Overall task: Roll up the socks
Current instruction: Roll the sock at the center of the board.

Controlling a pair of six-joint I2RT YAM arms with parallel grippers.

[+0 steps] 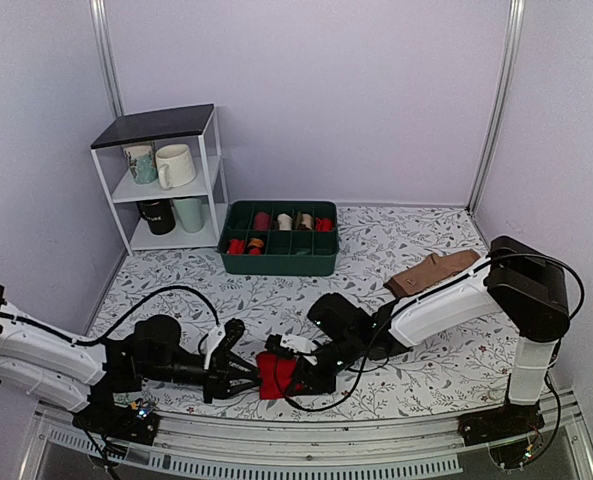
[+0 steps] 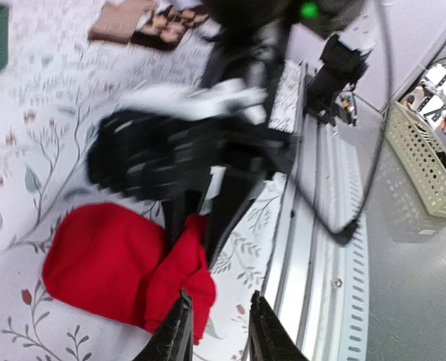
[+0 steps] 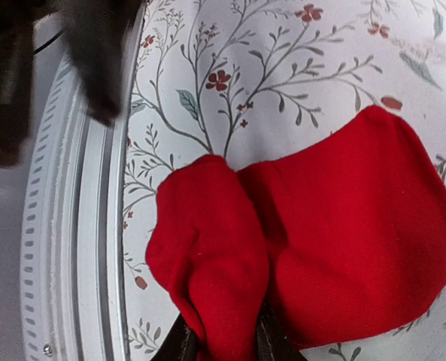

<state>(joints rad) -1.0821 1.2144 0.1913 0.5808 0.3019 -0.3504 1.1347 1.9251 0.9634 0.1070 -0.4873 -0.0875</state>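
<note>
At the 6 o'clock edge of the table (image 1: 446,375), the right gripper (image 3: 221,347) is clenched on a raised fold of the socks (image 3: 343,241). Its two dark fingers press the red cloth from both sides. In the right wrist view the rest of the socks lies flat, as a rounded red bundle at 3 o'clock of this fold, on the flowered cover.

The left gripper (image 2: 216,331) is released: its jaws stand a little apart with nothing between them. The tip of the red fold is just beside one of its fingers.

In the top view the left gripper is at 9 o'clock of the socks and the right gripper at 3 o'clock.

Farther out from the socks:
- a green tray (image 1: 276,264) at 12 o'clock
- a brown sock (image 1: 431,272) at 2 o'clock
- a white shelf (image 1: 156,125) with mugs (image 1: 174,165) at 11 o'clock
</note>
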